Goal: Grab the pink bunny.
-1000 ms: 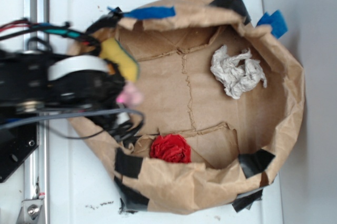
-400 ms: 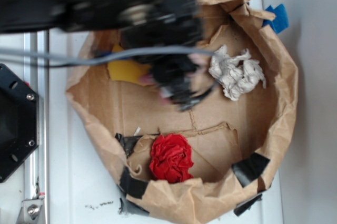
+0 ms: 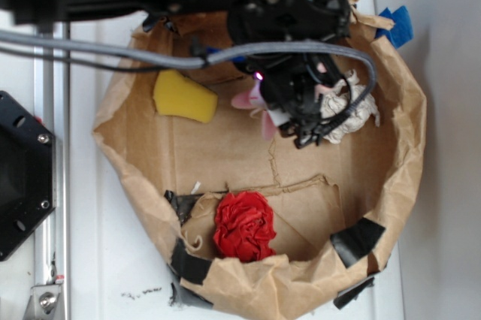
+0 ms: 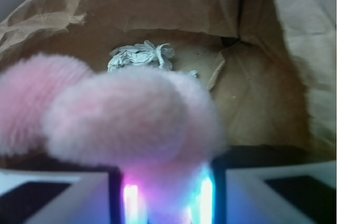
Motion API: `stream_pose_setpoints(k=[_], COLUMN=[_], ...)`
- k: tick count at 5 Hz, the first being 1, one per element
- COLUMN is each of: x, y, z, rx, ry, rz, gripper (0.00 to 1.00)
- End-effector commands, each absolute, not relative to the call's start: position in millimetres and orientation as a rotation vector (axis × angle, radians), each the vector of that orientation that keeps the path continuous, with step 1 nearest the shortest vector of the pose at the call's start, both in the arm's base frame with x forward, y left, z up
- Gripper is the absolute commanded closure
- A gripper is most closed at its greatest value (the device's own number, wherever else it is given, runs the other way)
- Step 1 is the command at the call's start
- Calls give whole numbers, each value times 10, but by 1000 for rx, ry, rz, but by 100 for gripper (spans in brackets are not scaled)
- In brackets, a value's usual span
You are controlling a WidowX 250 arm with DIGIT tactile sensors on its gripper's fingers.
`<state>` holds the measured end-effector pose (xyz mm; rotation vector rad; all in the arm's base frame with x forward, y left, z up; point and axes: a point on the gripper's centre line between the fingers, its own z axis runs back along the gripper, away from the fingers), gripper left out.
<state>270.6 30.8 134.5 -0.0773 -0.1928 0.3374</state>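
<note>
The pink bunny [image 3: 254,102] is a fluffy light-pink plush held in my gripper [image 3: 289,106], which hangs over the upper middle of the brown paper bag [image 3: 131,177]. In the wrist view the bunny [image 4: 131,119] fills the foreground, pinched between the two lit fingers [image 4: 208,197]. My gripper [image 4: 166,200] is shut on it and carries it above the bag floor. Most of the bunny is hidden by the arm in the exterior view.
A yellow sponge [image 3: 183,96] lies at the bag's upper left. A white wadded paper lump [image 3: 352,113] lies at right, also in the wrist view [image 4: 139,56]. A red cloth ball [image 3: 244,226] sits at the bottom. Bag walls ring everything.
The arm swung from the bag's left edge to its upper middle, carrying the pink bunny with it. The yellow sponge is now uncovered.
</note>
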Motion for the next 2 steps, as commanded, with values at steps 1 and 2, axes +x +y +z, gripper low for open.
stream_pose_setpoints(k=[1, 2], x=[2423, 2432], y=[222, 242], z=[1662, 1714], rx=[-49, -54], ry=[-278, -243], rz=[240, 250], gripper=[100, 100])
